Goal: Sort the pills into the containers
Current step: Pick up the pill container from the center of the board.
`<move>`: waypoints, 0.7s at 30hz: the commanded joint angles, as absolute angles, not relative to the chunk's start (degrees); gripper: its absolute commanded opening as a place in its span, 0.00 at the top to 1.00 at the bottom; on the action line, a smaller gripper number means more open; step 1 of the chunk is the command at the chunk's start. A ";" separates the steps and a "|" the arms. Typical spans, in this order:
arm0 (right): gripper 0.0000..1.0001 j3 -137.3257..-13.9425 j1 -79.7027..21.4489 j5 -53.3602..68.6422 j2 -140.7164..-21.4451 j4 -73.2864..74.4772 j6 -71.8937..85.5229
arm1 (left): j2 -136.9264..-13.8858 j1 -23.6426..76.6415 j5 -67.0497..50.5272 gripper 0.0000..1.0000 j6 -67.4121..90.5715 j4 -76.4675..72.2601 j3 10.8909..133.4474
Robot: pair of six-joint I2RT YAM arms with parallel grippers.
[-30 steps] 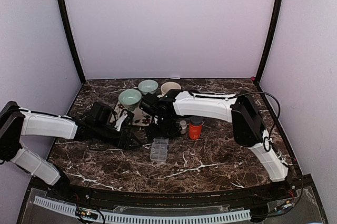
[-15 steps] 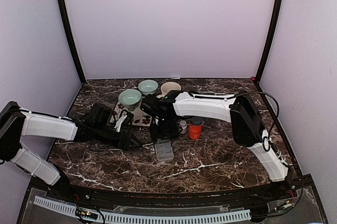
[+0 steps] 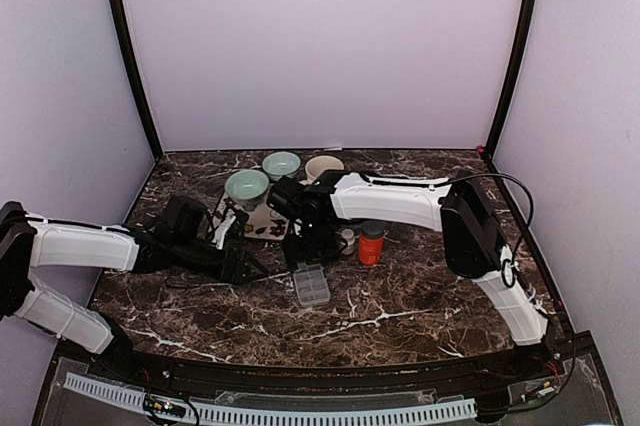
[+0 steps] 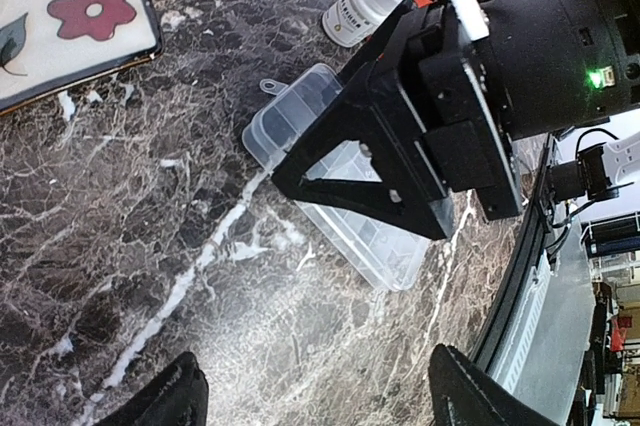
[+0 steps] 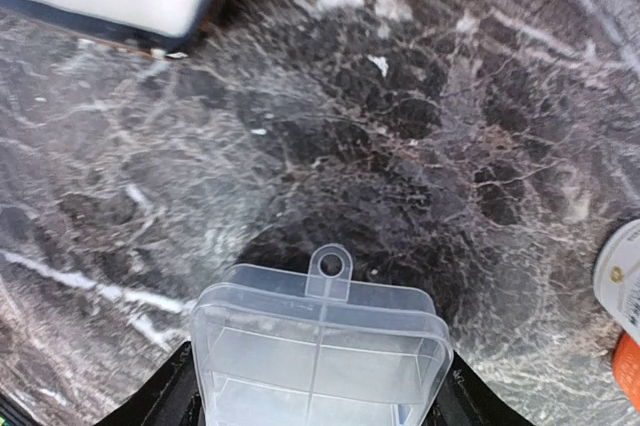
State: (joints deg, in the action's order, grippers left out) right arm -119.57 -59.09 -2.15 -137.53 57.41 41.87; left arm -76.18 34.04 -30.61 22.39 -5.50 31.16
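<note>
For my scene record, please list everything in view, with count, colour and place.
green bowls: two, pale green, far side, left of centre.
beige bowl: one, beige, right of them.
tray: one, white with red flowers, before the bowls.
pill box: one, clear, table centre.
white bottle: one, white, behind the pill box.
orange bottle: one, orange, right of the white bottle.
table: one, dark marble.
left gripper: one, black, open, left of the pill box.
right gripper: one, black, closed on the pill box.

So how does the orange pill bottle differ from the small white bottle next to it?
The orange pill bottle is taller and wider; the small white bottle is shorter and slimmer. The orange one stands to the right, the white one to its left. Both stand upright, side by side.
</note>
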 commanded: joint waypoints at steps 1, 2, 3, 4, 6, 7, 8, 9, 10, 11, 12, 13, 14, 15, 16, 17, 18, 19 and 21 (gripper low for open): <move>0.72 -120.57 -59.11 -2.72 -131.92 55.84 40.12 | -74.02 34.41 -30.83 0.20 23.73 -5.80 31.34; 0.72 -121.08 -58.96 -2.75 -131.40 55.65 39.96 | -73.94 34.40 -31.13 0.20 24.10 -6.59 31.34; 0.72 -121.38 -58.75 -2.54 -130.97 55.31 39.91 | -73.96 34.38 -31.37 0.20 24.61 -7.24 31.23; 0.72 -121.70 -58.43 -2.34 -130.52 55.02 39.91 | -73.92 34.41 -31.55 0.19 25.18 -8.07 31.03; 0.73 -122.55 -57.84 -1.56 -129.82 54.18 39.90 | -73.98 34.41 -31.83 0.19 26.47 -9.87 30.62; 0.73 -123.02 -57.57 -1.19 -129.55 53.82 39.98 | -74.00 34.37 -31.84 0.19 27.32 -10.81 30.47; 0.72 -123.55 -57.30 -0.82 -129.36 53.55 40.03 | -74.12 34.41 -31.90 0.19 27.94 -11.73 30.45; 0.72 -124.02 -57.16 -0.42 -129.33 53.26 40.02 | -74.28 34.39 -31.84 0.19 28.44 -12.74 30.49; 0.72 -124.63 -57.01 -0.10 -129.26 53.03 39.99 | -74.60 34.41 -31.82 0.19 28.83 -13.59 30.70; 0.72 -125.32 -56.96 0.05 -129.35 53.01 39.97 | -75.06 34.42 -31.84 0.19 29.19 -14.22 31.04; 0.72 -126.07 -56.91 0.20 -129.51 53.00 39.87 | -75.63 34.37 -31.97 0.18 29.40 -14.66 31.55; 0.72 -126.84 -56.87 0.33 -129.75 53.04 39.83 | -76.34 34.42 -32.19 0.18 29.57 -14.90 32.22; 0.72 -127.37 -56.80 0.41 -129.99 53.00 39.88 | -77.03 34.45 -32.48 0.18 29.68 -15.17 32.86; 0.72 -127.96 -56.74 0.40 -130.18 53.08 39.82 | -77.74 34.43 -32.76 0.18 29.97 -15.51 33.41; 0.72 -128.28 -56.68 0.37 -130.33 53.02 39.82 | -78.01 34.49 -33.03 0.18 30.18 -15.88 33.83; 0.72 -128.38 -56.60 0.28 -130.38 52.89 39.98 | -78.19 34.48 -33.23 0.18 30.43 -16.33 34.08; 0.72 -128.37 -56.56 0.27 -130.33 52.60 40.11 | -78.14 34.47 -33.30 0.18 30.83 -16.80 34.15; 0.72 -128.30 -56.48 0.34 -130.34 52.38 40.22 | -78.06 34.51 -33.25 0.18 31.04 -17.22 34.23; 0.72 -128.31 -56.44 0.40 -130.36 52.01 40.42 | -77.96 34.57 -33.17 0.18 31.37 -17.67 34.26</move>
State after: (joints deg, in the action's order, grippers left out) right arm -126.89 -56.60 0.03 -131.46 53.67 40.56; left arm -78.37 34.06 -32.05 29.91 -14.61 32.80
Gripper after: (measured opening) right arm 0.645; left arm 0.822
